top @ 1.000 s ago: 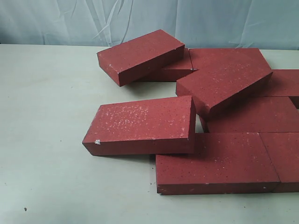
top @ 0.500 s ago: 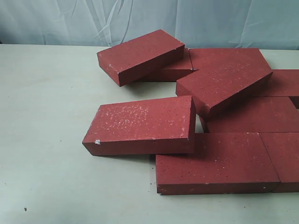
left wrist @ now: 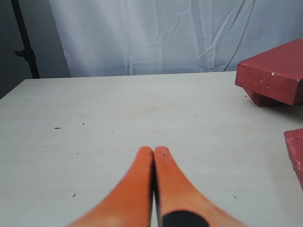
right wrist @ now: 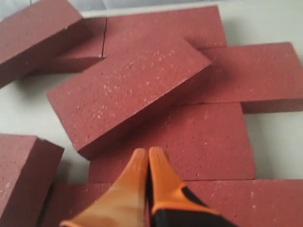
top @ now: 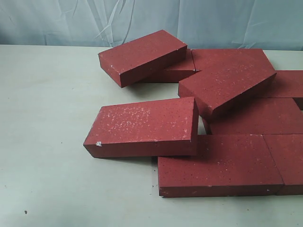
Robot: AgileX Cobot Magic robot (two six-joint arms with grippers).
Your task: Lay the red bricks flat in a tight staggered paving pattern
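Toward 3 o'clock in the exterior view, the red bricks lie in a loose heap on the table. Nothing there has shifted over the last second: every brick sits exactly where it did, so your paving has not advanced. Three bricks ride on others. The far brick at 12 o'clock rests tilted on the one beneath it. The skewed brick at 2 o'clock lies crosswise over its neighbours. The speckled brick at the centre is propped with one end on the near flat brick at 5 o'clock. Your left gripper has its fingers pressed together, holding nothing, over bare table well apart from the heap. Your right gripper is likewise closed and empty, poised above a flat brick just beside the skewed brick's lower edge. You seem to be at the start of a move. The skewed brick looks the likeliest first target, and you must spread those fingers before any grasp.
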